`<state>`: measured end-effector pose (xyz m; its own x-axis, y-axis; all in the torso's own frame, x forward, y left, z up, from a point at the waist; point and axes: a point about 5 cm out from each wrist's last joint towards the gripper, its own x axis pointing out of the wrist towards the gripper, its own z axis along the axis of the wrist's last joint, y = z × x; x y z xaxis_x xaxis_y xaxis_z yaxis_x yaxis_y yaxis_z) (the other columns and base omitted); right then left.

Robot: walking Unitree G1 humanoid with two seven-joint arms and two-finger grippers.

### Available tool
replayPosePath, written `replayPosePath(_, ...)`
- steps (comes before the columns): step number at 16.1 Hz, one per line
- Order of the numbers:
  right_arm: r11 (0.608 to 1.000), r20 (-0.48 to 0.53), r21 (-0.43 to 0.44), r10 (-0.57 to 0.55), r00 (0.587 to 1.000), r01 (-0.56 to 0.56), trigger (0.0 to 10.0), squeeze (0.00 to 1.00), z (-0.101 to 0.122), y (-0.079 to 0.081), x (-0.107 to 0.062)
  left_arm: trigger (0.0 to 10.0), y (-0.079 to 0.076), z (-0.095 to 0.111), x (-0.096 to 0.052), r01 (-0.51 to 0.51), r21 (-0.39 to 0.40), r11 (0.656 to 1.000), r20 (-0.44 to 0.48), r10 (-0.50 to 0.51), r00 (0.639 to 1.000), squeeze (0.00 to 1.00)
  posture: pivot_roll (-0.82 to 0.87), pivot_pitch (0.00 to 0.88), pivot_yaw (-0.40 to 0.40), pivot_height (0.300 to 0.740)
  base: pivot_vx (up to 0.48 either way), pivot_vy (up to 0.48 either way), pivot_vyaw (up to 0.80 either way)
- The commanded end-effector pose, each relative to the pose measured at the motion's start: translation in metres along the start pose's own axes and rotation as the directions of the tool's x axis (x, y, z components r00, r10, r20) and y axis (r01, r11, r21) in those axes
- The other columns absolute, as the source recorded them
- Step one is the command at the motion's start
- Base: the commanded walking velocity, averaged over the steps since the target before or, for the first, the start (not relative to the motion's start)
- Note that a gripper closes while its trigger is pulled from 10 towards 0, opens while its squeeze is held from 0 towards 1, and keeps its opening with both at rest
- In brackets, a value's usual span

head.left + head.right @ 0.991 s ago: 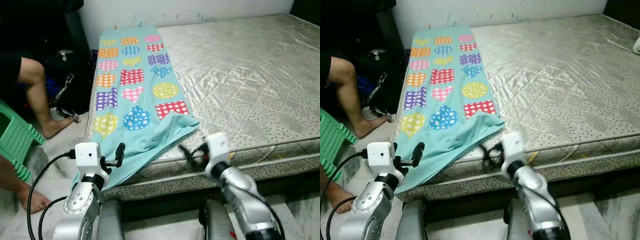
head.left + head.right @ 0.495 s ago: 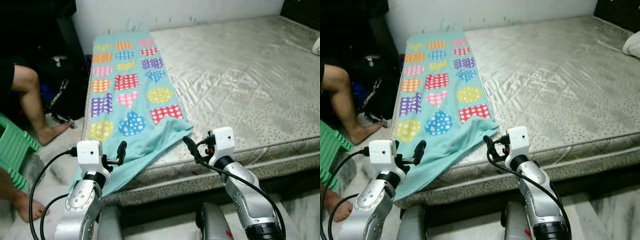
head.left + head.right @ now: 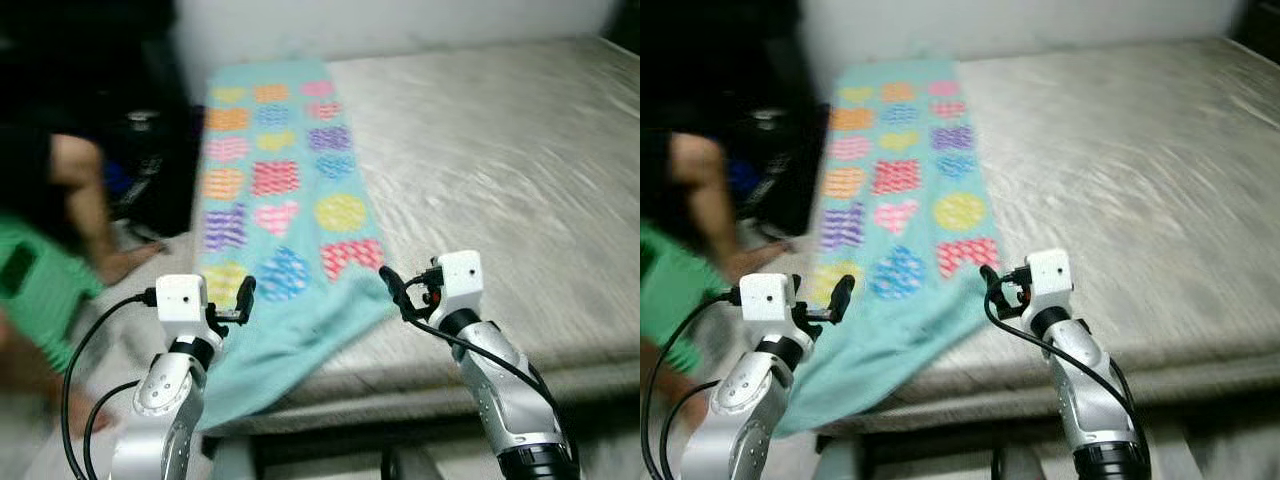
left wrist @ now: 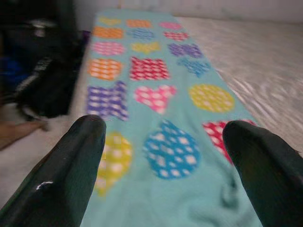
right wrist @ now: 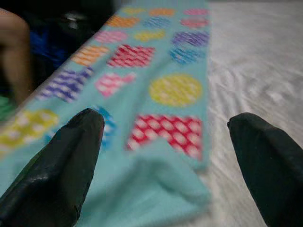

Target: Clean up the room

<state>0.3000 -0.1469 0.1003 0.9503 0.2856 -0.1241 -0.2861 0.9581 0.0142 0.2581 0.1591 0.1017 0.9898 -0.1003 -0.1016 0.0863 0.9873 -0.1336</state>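
A teal blanket (image 3: pixel 275 190) printed with colourful dotted hearts and shapes lies along the left side of the bare mattress (image 3: pixel 520 170). Its near end is rumpled and hangs over the mattress edge. My left gripper (image 3: pixel 243 293) is held up in front of that hanging end, open and holding nothing; the left wrist view shows the blanket (image 4: pixel 156 94) between its spread fingers (image 4: pixel 75 165). My right gripper (image 3: pixel 392 290) hovers by the blanket's near right corner (image 5: pixel 165 175), also open and holding nothing. All the views are blurred.
A person's bare leg (image 3: pixel 85 190) and a green plastic stool (image 3: pixel 30 280) are on the floor to the left of the bed. A black bag (image 3: pixel 150 170) leans beside the bed's left side. The white wall runs behind the mattress.
My right gripper has risen from below the mattress edge to the level of the blanket's corner. The camera has shifted and blurred. The left gripper has also risen.
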Motion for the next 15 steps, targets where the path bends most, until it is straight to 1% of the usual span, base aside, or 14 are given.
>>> replayPosePath(1,1.0,0.008,-0.001,0.002,1.0,-0.002,10.0,0.0,0.0016,0.0034,0.0018,10.0,0.0049,-0.0005,-0.0012,-0.017,0.013,1.0,-0.002,0.017,1.0,0.0,-0.12,0.0,0.049,0.662,0.0,0.0,0.0)
replayPosePath(3,1.0,0.016,0.004,0.003,1.0,-0.003,10.0,0.0,0.0022,0.0038,0.0016,10.0,0.0046,-0.0002,-0.001,-0.012,0.01,1.0,0.0,0.012,1.0,0.0,-0.12,0.0,0.05,0.662,0.0,0.0,0.0)
replayPosePath(5,1.0,0.025,-0.019,0.012,1.0,-0.012,10.0,0.0,0.0025,0.0037,0.0008,10.0,0.0046,-0.0002,-0.0008,-0.01,0.011,1.0,-0.001,0.01,1.0,0.0,-0.12,0.0,0.051,0.662,0.0,0.0,0.0)
replayPosePath(6,1.0,0.024,-0.02,0.01,1.0,-0.01,10.0,0.0,0.0018,0.0032,0.0003,10.0,0.0044,0.0,-0.0009,-0.009,0.011,1.0,0.0,0.009,1.0,0.0,-0.12,0.0,0.052,0.662,0.0,0.0,0.58)
replayPosePath(8,1.0,0.016,-0.002,-0.004,1.0,0.004,10.0,0.0,-0.0002,0.0014,-0.0007,10.0,0.0037,0.0001,-0.0007,-0.004,0.01,1.0,-0.001,0.004,1.0,0.0,-0.12,0.0,0.054,0.662,0.0,0.0,0.0)
replayPosePath(13,1.0,0.026,0.004,0.004,1.0,-0.004,10.0,0.0,0.0003,0.0006,-0.0011,10.0,0.002,0.0005,0.0001,0.005,0.008,1.0,0.003,-0.005,1.0,0.0,-0.13,0.0,0.053,0.662,0.0,0.0,0.0)
replayPosePath(15,1.0,0.028,-0.011,0.019,0.999,-0.018,10.0,0.0,0.0008,0.0016,-0.0008,10.0,0.0004,0.0017,0.0001,0.018,0.007,1.0,0.012,-0.018,1.0,0.0,-0.13,0.0,0.054,0.662,0.0,0.0,0.0)
